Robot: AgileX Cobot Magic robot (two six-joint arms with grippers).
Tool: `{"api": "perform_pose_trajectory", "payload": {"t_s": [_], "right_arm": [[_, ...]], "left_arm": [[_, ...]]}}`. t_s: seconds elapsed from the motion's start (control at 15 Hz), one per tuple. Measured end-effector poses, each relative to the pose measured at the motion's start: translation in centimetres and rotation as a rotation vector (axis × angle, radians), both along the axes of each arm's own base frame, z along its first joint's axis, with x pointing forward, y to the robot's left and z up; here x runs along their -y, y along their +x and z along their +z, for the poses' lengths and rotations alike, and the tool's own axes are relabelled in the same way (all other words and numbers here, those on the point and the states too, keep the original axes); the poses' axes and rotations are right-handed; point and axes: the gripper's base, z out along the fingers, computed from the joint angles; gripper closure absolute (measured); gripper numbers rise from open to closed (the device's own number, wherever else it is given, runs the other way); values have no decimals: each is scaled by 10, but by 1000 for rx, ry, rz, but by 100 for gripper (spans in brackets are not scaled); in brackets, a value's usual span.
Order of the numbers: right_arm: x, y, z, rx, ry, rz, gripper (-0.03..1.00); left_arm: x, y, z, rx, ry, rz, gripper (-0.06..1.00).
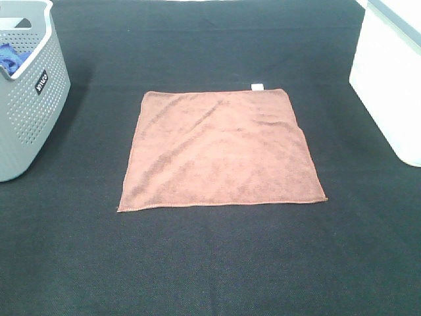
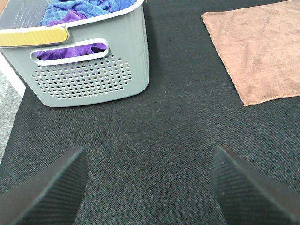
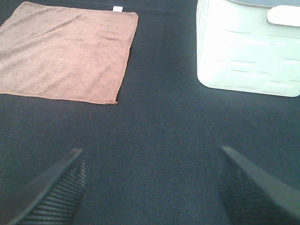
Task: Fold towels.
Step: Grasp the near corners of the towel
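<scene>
Towel (image 1: 220, 151) flat on black mat (image 1: 210, 263), grey basket (image 1: 29, 112), white bin (image 1: 391, 85)

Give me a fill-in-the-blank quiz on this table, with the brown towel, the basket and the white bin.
The towel has a tag coloured ____.
The grey basket holds blue and ____ cloths.
The left gripper and right gripper both stand ____, holding nothing.
The white bin stands to the towel's ____.
Missing words: white; purple; open; right.
</scene>
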Motion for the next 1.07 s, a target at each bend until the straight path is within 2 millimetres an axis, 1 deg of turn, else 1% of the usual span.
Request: {"api": "perform_pose_trajectory", "payload": {"t_s": [0.93,1.0,1.07], "right_arm": [[0,1,0,-2,1,0,24],[0,4,1,-16,10,-3,24],[-1,18,8,-25,47,-16,24]], "left_arm": [[0,0,0,1,-1,-1,24],[0,0,3,25,-9,3,24],[2,3,13,112,-74,8,24]]}}
